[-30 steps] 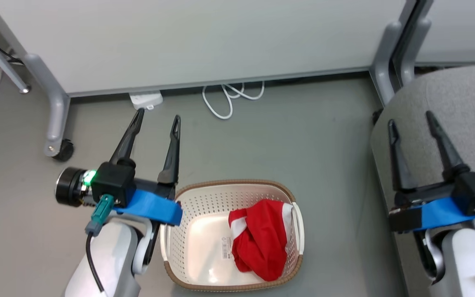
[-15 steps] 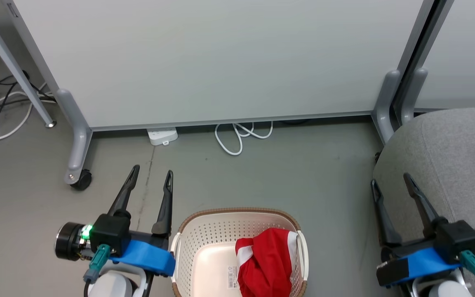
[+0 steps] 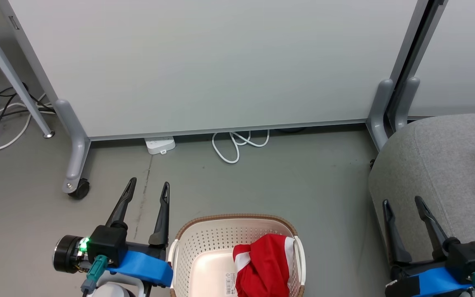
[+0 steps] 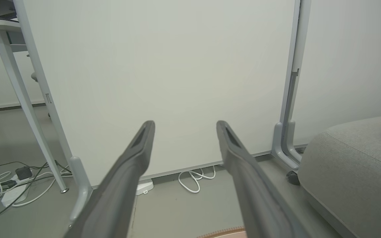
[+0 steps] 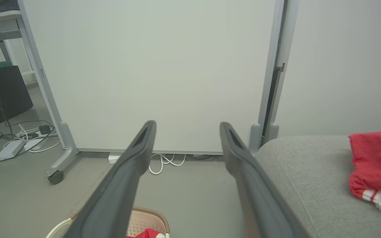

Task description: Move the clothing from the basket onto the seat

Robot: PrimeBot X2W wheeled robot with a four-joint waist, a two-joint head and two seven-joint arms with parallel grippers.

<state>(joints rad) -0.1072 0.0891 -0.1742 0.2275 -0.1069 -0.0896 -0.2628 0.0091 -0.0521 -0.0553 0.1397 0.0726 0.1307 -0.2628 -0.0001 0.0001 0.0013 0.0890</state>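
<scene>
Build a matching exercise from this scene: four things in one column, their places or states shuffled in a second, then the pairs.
Things
1. red garment with broad white bands
2. red garment with striped trim
3. white cable
4. left gripper

Places or states
A. open above the floor, left of the basket
B. lying on the grey seat
C. inside the basket
D. looped on the floor under the white panel

Pairs: 1-C, 2-B, 3-D, 4-A
</scene>
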